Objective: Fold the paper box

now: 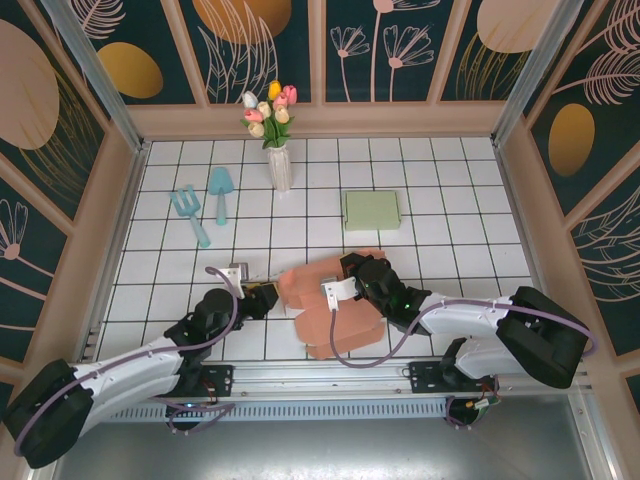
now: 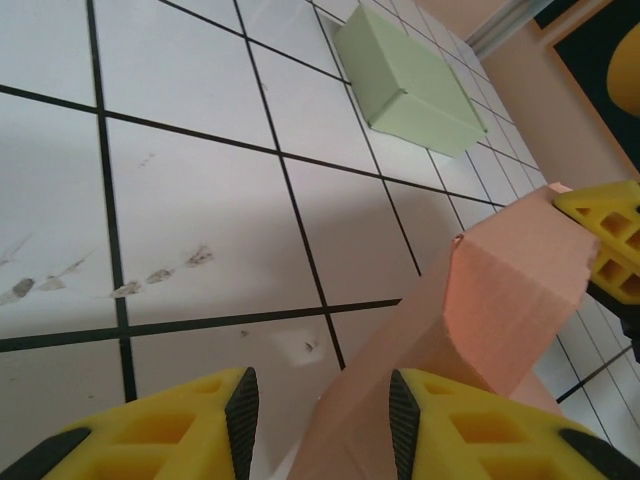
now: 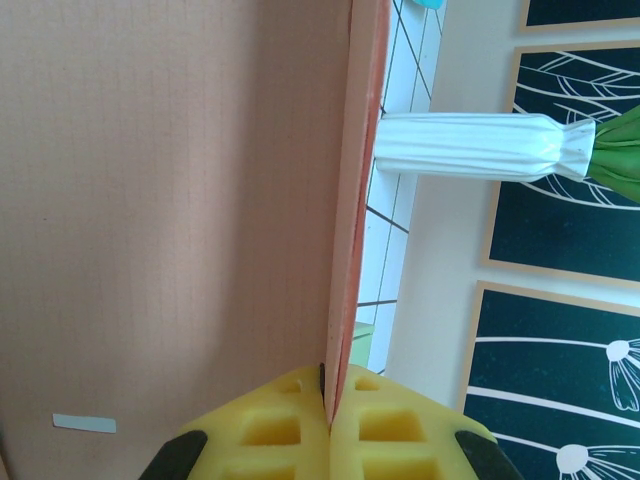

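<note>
At the near edge of the white tiled table (image 1: pixel 450 250) lies the salmon-pink cardboard paper box (image 1: pixel 335 325), partly folded, roughly midway between the two arms. Its raised panel runs left to right, so each arm meets one end of it.

The right gripper (image 3: pixel 328 385) is clamped flat on the thin edge of an upright panel (image 3: pixel 170 200) — the yellow fingers meet with only the card between them. From above, this right gripper (image 1: pixel 348 272) sits over the far right part of the box.

The left gripper (image 2: pixel 322 400) points right at the box's left end (image 2: pixel 500 290). Its jaws stand partly open. The flap's edge reaches into the gap by the right-hand finger, with bare tile showing beside the other, so it has hold of nothing. The left arm is the one free to press this flap.

Farther off lie a flat pale-green square box (image 1: pixel 372 210) and two teal plastic garden tools (image 1: pixel 205 205). A white ribbed vase of tulips (image 1: pixel 279 165) stands farthest off.
</note>
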Available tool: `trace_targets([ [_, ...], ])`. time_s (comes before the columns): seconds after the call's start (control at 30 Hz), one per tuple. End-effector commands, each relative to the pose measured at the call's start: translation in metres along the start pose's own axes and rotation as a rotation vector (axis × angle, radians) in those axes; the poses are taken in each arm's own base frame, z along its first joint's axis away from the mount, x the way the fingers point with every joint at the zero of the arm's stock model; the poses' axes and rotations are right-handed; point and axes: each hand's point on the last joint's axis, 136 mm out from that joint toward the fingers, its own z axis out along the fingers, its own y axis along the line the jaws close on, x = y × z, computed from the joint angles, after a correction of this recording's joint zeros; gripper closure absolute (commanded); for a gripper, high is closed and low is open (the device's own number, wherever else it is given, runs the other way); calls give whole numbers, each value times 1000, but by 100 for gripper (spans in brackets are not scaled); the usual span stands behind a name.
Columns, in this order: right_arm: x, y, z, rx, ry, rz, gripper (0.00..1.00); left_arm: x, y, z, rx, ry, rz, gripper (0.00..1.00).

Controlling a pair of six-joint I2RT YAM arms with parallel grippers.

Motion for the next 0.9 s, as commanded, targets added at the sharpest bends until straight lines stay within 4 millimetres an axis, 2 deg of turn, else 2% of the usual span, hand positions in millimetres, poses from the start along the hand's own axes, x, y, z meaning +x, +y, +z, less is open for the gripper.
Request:
trace_targets([
  [0.0, -3, 13, -2, -59, -6, -5, 100, 28, 15, -4, 3, 66, 30, 58],
  [0.33, -3, 15, -2, -65, -3, -9, 100, 54, -11, 20, 24, 174, 118, 62],
  [0.6, -2, 18, -1, -80, 3, -16, 100, 66, -4, 35, -13, 202, 108, 64],
  [0.87, -1, 22, 0, -91, 10, -20, 100, 57, 0, 25, -34, 167, 110, 63],
])
